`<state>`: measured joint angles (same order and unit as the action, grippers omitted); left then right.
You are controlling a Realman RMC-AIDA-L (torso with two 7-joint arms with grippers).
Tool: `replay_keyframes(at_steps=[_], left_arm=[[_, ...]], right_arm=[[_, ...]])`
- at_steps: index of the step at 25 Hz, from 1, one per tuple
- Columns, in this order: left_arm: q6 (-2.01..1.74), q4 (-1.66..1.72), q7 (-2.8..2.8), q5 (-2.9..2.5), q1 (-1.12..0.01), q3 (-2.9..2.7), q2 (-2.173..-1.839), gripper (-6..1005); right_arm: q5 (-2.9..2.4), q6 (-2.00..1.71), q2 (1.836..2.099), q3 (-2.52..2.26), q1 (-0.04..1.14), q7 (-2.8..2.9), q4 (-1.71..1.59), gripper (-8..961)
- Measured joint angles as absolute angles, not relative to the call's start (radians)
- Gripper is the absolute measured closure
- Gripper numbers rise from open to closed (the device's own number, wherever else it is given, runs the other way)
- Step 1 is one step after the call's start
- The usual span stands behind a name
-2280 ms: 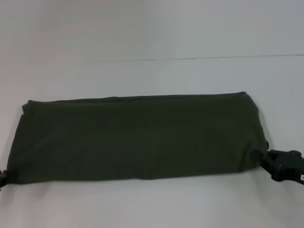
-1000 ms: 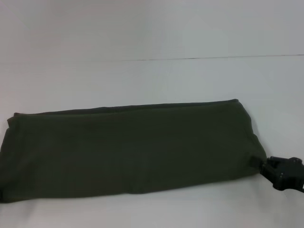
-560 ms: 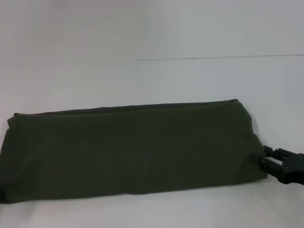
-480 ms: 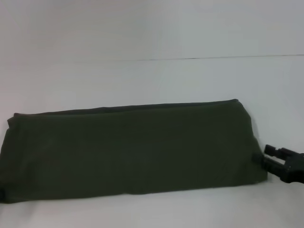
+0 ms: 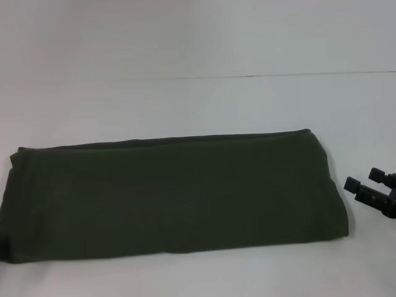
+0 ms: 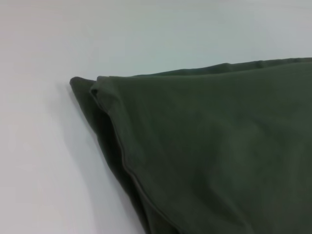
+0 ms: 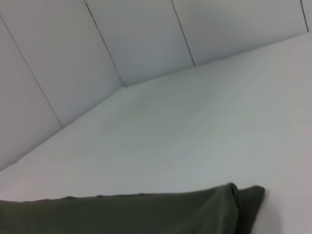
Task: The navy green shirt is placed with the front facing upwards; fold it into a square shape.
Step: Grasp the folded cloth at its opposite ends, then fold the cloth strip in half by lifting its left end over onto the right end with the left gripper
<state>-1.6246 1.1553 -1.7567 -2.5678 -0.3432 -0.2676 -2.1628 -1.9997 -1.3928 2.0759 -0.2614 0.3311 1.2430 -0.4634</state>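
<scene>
Centrally, the navy green shirt point(image 5: 173, 195) lies flat on the white desk point(image 5: 198, 105), folded into a long horizontal band whose plain olive surface faces up; no lettering shows on it. Its far edge runs as a straight dark seam line, its near edge as a soft rounded fold. At the shirt's left end the cloth reaches the border of the head view; at its right end the corner is rounded and rests on the desk. Just beside that right end, apart from the cloth, the right hand point(image 5: 366, 184) hovers low over the desk with its two dark fingers spread and nothing between them. The left wrist view looks onto a corner of the shirt point(image 6: 209, 156), where stacked layers and a stitched hem overlap, with bare desk point(image 6: 44, 161) beside it. The right wrist view shows a corner of the shirt point(image 7: 146, 214) with a second layer peeking past it, the desk point(image 7: 204, 126) stretching beyond and a panelled wall point(image 7: 141, 34) behind. The left hand just shows at the left edge of the head view
</scene>
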Motion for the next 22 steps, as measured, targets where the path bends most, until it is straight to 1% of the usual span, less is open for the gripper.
replay_keyframes(at_steps=[5, 7, 10, 15, 20, 22], left_arm=[[-1.626, 1.162, -1.768, -2.569, -0.349, -0.267, -2.162, 903], [-1.628, 1.168, -1.778, -2.572, -0.353, -0.267, -2.159, 896], [-1.616, 1.192, -1.800, -2.572, -0.355, -0.266, -2.159, 671], [-1.568, 1.220, -1.836, -2.562, -0.369, -0.224, -2.156, 454], [-1.510, 1.215, -1.852, -2.435, -0.374, -0.182, -2.158, 215], [-1.496, 1.199, -1.841, -2.349, -0.365, -0.177, -2.162, 184]], right_arm=[[-1.981, -1.394, 2.072, -0.261, 0.348, 1.233, -0.465, 49], [-1.976, -1.395, 2.072, -0.261, 0.355, 1.232, -0.469, 49], [-1.976, -1.396, 2.071, -0.261, 0.370, 1.228, -0.475, 49], [-1.976, -1.398, 2.071, -0.267, 0.409, 1.221, -0.475, 48], [-1.980, -1.410, 2.082, -0.317, 0.459, 1.211, -0.473, 52], [-1.980, -1.411, 2.085, -0.357, 0.482, 1.198, -0.463, 53]])
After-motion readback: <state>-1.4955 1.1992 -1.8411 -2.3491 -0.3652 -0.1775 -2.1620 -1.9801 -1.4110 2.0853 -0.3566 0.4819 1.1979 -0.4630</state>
